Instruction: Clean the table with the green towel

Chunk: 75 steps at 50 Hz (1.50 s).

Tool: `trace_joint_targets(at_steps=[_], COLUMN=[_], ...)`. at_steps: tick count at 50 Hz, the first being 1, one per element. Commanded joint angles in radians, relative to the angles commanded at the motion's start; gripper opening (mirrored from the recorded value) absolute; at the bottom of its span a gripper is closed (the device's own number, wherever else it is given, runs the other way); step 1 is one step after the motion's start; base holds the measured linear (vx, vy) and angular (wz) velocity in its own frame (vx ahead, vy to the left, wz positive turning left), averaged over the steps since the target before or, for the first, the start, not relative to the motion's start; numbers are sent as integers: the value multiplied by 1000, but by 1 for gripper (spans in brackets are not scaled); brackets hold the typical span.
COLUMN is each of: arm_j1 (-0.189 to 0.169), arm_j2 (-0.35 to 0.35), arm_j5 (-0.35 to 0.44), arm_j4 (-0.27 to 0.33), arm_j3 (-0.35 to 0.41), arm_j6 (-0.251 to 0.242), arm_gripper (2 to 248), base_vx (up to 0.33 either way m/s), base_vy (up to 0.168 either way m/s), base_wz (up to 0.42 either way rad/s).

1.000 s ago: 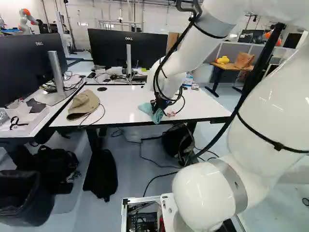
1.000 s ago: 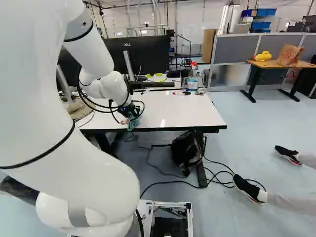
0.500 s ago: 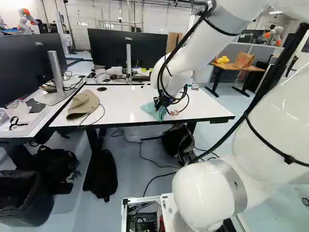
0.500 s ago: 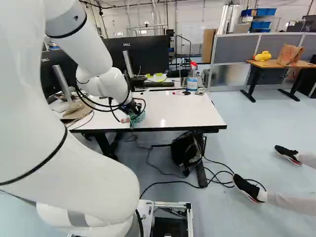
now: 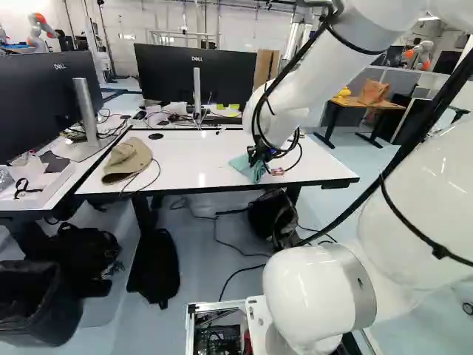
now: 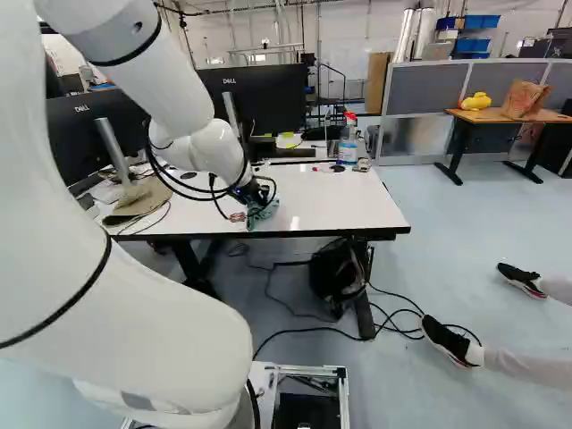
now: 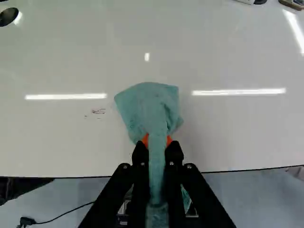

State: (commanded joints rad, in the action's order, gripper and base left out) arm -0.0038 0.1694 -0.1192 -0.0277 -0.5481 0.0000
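Observation:
Near the front edge of the white table [image 5: 192, 159], my gripper [image 5: 259, 154] points down in the left base view, with the green towel [image 5: 246, 167] at its tip. The wrist view shows the gripper [image 7: 157, 141] shut on the towel [image 7: 151, 107], its orange pads on either side of the bunched cloth. Part of the towel fans out flat on the tabletop ahead of the fingers; the rest trails back between them. Small dark marks [image 7: 99, 111] lie on the white surface beside the towel.
A tan cap [image 5: 127, 160] with a thin cable lies on the table's left part. Monitors [image 5: 194, 74] stand behind. A spray bottle [image 6: 349, 141] is at the back right. Another robot [image 5: 41, 33] stands far off.
My arm has swung rightward along the table's front edge in both base views, and the towel has slid along with the gripper. The base and the cap have stayed put.

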Motion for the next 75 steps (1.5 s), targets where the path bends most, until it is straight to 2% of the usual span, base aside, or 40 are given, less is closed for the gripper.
trace_joint_targets(at_steps=[18, 37, 51, 67, 75], arm_j1=[-72, -74, -41, 17, 48], arm_j2=[-4, -1, -10, -7, -27], arm_j5=[0, 0, 0, 0, 0], arm_j4=[0, 0, 0, 0, 0], arm_j3=[-3, -4, -45, -85, -103], arm_j6=[0, 0, 0, 0, 0], arm_gripper=[42, 42, 42, 42, 42], base_vx=[0, 0, 0, 0, 0], base_vy=[0, 0, 0, 0, 0], base_wz=[0, 0, 0, 0, 0])
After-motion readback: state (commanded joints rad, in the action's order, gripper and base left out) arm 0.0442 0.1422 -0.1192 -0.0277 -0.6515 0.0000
